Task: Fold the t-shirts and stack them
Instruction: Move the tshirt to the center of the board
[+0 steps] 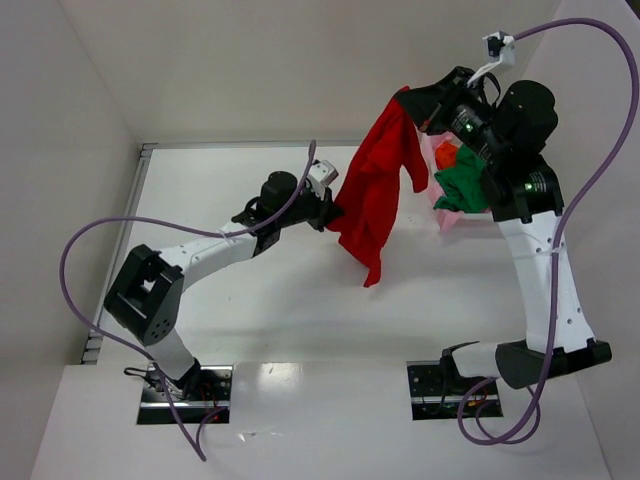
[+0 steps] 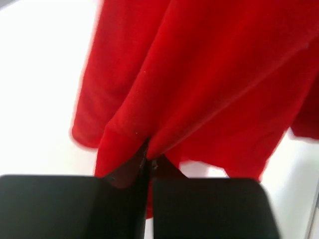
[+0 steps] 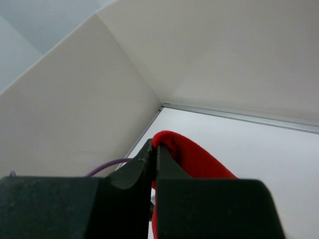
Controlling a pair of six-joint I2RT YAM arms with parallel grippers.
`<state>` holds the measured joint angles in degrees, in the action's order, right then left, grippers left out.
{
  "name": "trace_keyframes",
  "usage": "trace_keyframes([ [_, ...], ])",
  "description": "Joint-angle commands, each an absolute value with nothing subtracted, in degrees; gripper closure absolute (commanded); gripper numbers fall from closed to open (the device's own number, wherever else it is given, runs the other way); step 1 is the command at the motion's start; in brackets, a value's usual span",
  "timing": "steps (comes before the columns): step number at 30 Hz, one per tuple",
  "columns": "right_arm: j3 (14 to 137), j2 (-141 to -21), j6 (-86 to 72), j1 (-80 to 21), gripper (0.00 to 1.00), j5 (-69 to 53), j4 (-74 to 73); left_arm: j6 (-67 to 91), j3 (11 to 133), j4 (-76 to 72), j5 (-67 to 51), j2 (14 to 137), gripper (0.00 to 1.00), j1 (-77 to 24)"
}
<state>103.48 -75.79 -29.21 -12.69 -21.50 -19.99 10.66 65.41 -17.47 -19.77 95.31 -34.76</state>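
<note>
The task looks barely begun: no shirt is folded and no stack shows on the bench (image 1: 250,290). The red shirt (image 1: 375,190) hangs in the air, stretched between the two claws and well up from the bench's middle. It is bunched in long drapes, not spread flat. The right claw (image 1: 412,100) is pressed together on a fold of it at the high, far end. The left claw (image 1: 332,213) is lower and pinches another fold tight, with red cloth gathered right at its tips in the left wrist view. I judge this to be the lift-and-spread step for the first shirt. It has yet to be laid out and folded.

The green shirt and orange shirt lie crumpled together in a pink bin at the right side, both unfolded.

The right arm (image 1: 530,190) covers much of that heap, so I cannot tell its full extent. I cannot tell which part of the red shirt either claw grips, hem, shoulder or sleeve. From above I cannot tell whether its lowest tip touches the bench. The left wrist view is too close to show more than cloth and fingers.
</note>
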Motion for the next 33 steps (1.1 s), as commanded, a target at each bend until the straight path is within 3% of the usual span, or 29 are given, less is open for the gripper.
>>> trace_keyframes([
  [1,104.2,-71.7,-27.8,-12.3,1.00,-20.0,-18.3,10.7,66.8,-22.6,-15.7,94.6,1.00,-35.1],
  [7,101.7,-71.2,-26.0,-12.3,1.00,-12.9,-19.7,10.7,67.3,-15.4,-5.8,84.0,1.00,-31.1],
  [13,99.5,-71.1,-26.0,-12.3,1.00,-8.8,-17.7,8.6,77.9,-6.1,9.2,72.0,1.00,-25.1],
  [19,102.1,-73.0,-24.8,-12.3,1.00,-5.3,-15.3,2.7,84.2,-7.1,11.0,61.8,1.00,-19.3],
  [33,102.6,-74.1,-25.3,-12.3,1.00,-4.1,-12.0,-0.7,81.9,-5.4,12.0,55.7,1.00,-18.7],
])
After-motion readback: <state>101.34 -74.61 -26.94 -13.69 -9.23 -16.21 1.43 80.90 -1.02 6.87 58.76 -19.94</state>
